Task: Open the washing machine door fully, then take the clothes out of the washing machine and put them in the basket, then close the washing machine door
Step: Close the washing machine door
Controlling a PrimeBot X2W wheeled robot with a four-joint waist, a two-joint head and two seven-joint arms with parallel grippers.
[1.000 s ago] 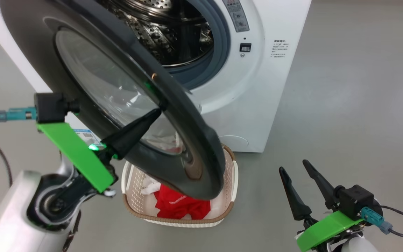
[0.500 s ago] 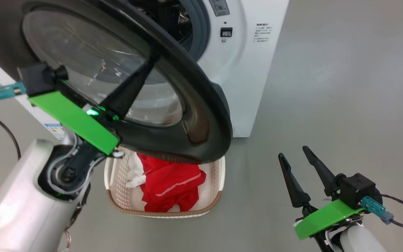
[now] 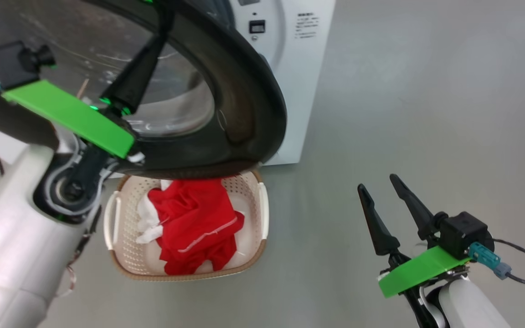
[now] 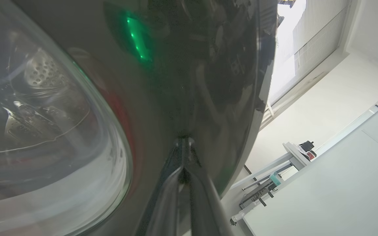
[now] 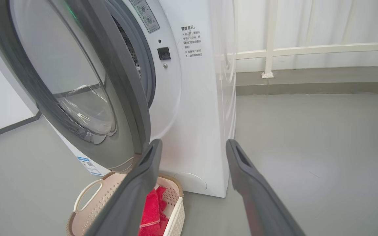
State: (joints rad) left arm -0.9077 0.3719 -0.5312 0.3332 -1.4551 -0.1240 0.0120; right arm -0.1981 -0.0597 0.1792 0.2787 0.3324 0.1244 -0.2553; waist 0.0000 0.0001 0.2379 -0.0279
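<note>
The washing machine door [image 3: 244,105], a black glossy rim around clear glass, stands partly swung toward the white washing machine [image 3: 299,91]. My left gripper [image 3: 160,34] is shut, its tips pressed against the door's outer rim [image 4: 208,82]; the left wrist view has the tips [image 4: 183,142] touching that black surface. Below the door sits the basket [image 3: 263,205] holding the red and white clothes [image 3: 194,223]. My right gripper [image 3: 376,182] hangs open and empty over the floor at the lower right. The right wrist view looks past its open fingers [image 5: 193,144] at the ajar door [image 5: 120,75], the basket [image 5: 87,203] and the clothes [image 5: 151,209].
Grey floor [image 3: 404,91] stretches to the right of the machine. A white railing [image 5: 307,50] and curtain stand behind it. The basket sits directly under the door's lower edge, close to the machine's front. A cable [image 3: 522,278] trails from my right wrist.
The head camera has shifted. The door has swung closer to the machine front with my shut left gripper against it but is still ajar. My right gripper stays open.
</note>
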